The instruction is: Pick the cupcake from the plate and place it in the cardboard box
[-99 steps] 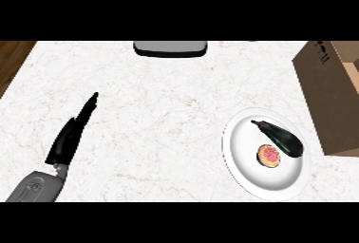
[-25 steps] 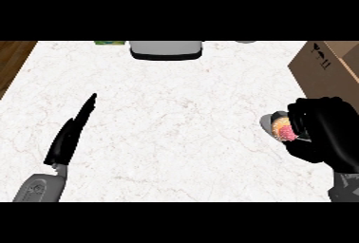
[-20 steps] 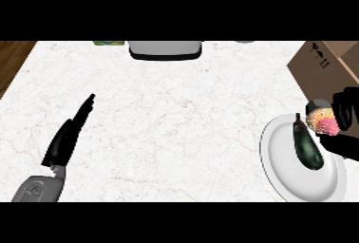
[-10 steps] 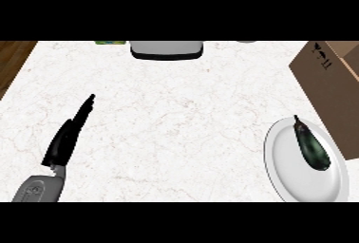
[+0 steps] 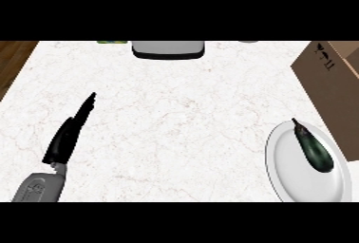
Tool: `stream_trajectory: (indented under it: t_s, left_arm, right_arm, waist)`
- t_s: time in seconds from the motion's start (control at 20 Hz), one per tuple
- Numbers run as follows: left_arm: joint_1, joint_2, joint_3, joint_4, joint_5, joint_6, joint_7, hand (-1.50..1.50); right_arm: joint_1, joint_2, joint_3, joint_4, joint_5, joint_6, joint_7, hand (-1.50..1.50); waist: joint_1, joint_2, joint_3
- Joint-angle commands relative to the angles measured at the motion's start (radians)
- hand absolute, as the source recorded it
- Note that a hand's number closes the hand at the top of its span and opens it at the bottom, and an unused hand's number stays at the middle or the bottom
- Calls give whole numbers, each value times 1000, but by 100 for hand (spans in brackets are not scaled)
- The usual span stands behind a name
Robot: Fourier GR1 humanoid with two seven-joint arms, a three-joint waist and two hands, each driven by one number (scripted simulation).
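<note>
Already a second ago, the right hand and the cupcake it carried had been taken out of view at the right. At left, the left hand point(image 5: 67, 135) is rested, fingers straight and pressed together. A white marbled counter point(image 5: 182, 118) is seen, with a grey appliance point(image 5: 168, 48) at its far edge. Only an aubergine point(image 5: 313, 151) is left on the plate point(image 5: 301, 187), so the pick is judged done. Placement in the cardboard box point(image 5: 335, 80) cannot be confirmed.

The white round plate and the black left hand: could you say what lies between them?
Between left hand and plate, the head view shows only bare marble counter.
</note>
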Motion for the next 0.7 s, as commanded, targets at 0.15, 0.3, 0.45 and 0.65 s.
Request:
stream_trajectory:
  t_s: [0.15,0.3,0.45,0.65]
  left_arm:
    - [-14,-20,-13,-1,-23,15,-3,0]
    - [18,-2,2,19,-14,-7,-41,0]
    - [22,-41,-23,-45,-22,13,13,0]
    - [10,-27,2,20,-26,19,-41,0]
  right_arm:
    - [-106,-39,-17,363,-63,153,-40,-150]
    - [-133,-33,14,494,-71,132,-184,-150]
    - [-149,12,-26,579,-99,-10,-313,-150]
    - [-209,52,-166,593,-261,-29,-395,-150]
  waist:
    - [17,6,1]
    - [20,6,1]
    - [19,3,2]
    - [6,2,3]
